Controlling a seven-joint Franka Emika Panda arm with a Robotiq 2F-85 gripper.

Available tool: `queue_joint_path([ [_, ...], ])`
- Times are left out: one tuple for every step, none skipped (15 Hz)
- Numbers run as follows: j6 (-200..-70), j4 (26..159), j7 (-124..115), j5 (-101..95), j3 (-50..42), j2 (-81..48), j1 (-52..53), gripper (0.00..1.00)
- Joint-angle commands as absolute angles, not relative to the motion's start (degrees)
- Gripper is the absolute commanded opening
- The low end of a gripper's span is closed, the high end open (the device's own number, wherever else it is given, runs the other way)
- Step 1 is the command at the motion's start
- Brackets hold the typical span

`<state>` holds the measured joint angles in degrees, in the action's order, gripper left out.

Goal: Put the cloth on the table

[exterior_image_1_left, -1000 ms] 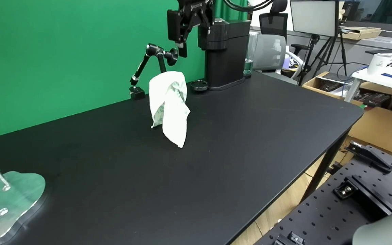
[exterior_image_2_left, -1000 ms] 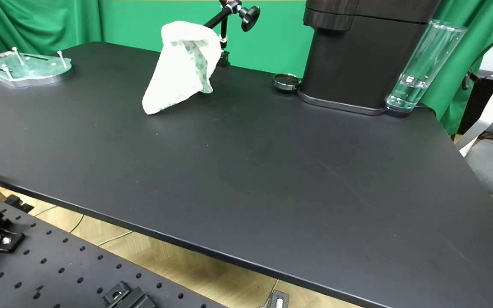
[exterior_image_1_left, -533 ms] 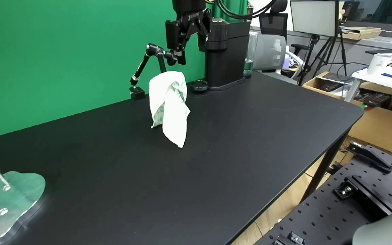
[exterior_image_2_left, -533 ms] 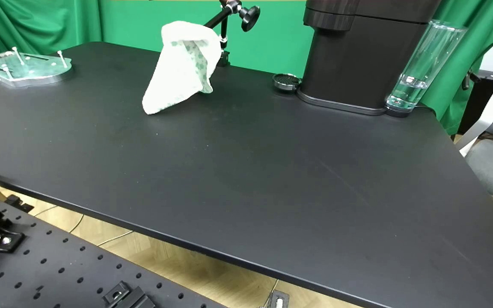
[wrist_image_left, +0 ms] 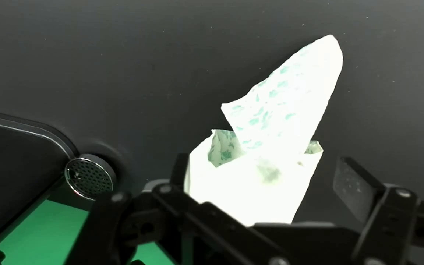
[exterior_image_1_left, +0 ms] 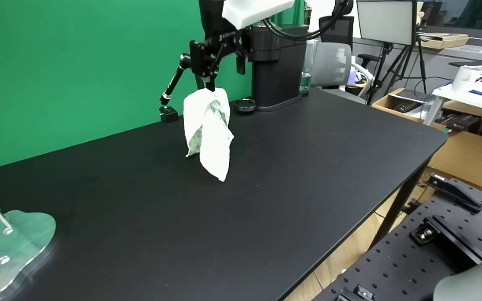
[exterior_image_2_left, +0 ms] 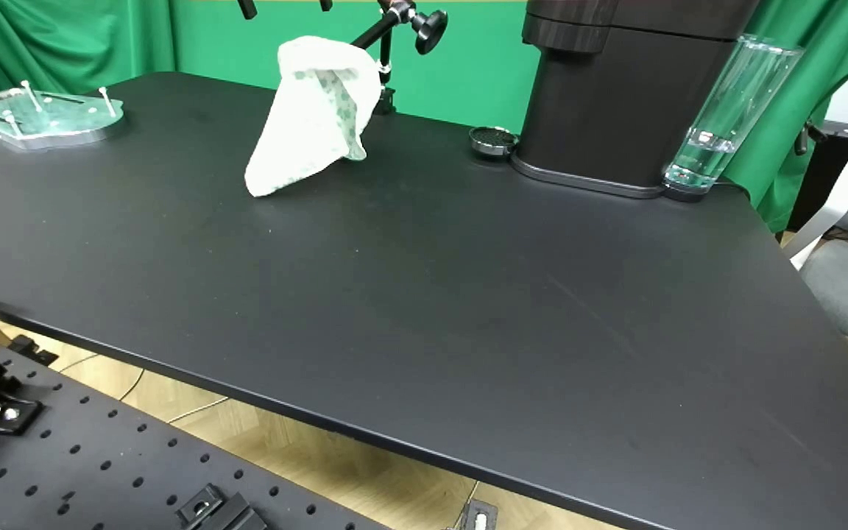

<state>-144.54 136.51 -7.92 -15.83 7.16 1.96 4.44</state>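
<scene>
One cloth (exterior_image_1_left: 216, 138): white, green leaf print, raised in a peak over the table (exterior_image_1_left: 299, 175); stands apart from the coffee machine (exterior_image_2_left: 615, 103), on the side with its drip tray (exterior_image_2_left: 494, 141); support underneath hidden.
Hand (wrist_image_left: 262, 165): fingers (wrist_image_left: 353, 187) apart, above the cloth, not touching; same side of the coffee machine.
Grasp on cloth: judged the step in hand, at its approach.
Cloth peak: next, likely, descend until fingers flank it, then close and lift.
Table: final stop, presumably beside the coffee machine, cloth laid and released.

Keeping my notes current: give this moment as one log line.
end effector: open, above cloth | cloth: ungripped, not flat on table | contact: unclear
</scene>
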Motion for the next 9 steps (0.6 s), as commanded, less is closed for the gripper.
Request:
queue_joint_path([
  [-147.10, 137.11, -14.66, -20.65, 6.95, 0.98, 4.62, 1.00],
  [-147.13, 136.99, -15.59, -21.57, 6.83, 0.53, 4.63, 1.00],
  [-147.17, 136.88, -16.27, -22.15, 6.73, 0.14, 4.69, 1.00],
  [-147.18, 136.76, -16.73, -22.47, 6.62, -0.37, 4.76, 1.00],
  [-147.01, 136.62, -17.27, -22.99, 6.52, -0.89, 4.85, 1.00],
  [-146.78, 136.45, -17.30, -23.17, 6.45, -1.45, 4.96, 1.00],
  [-146.70, 136.24, -17.68, -23.76, 6.38, -2.04, 5.08, 1.00],
  [-146.69, 136.07, -17.74, -23.76, 6.33, -2.54, 5.21, 0.83],
  [-146.83, 135.86, -17.71, -23.82, 6.27, -3.02, 5.34, 0.74],
])
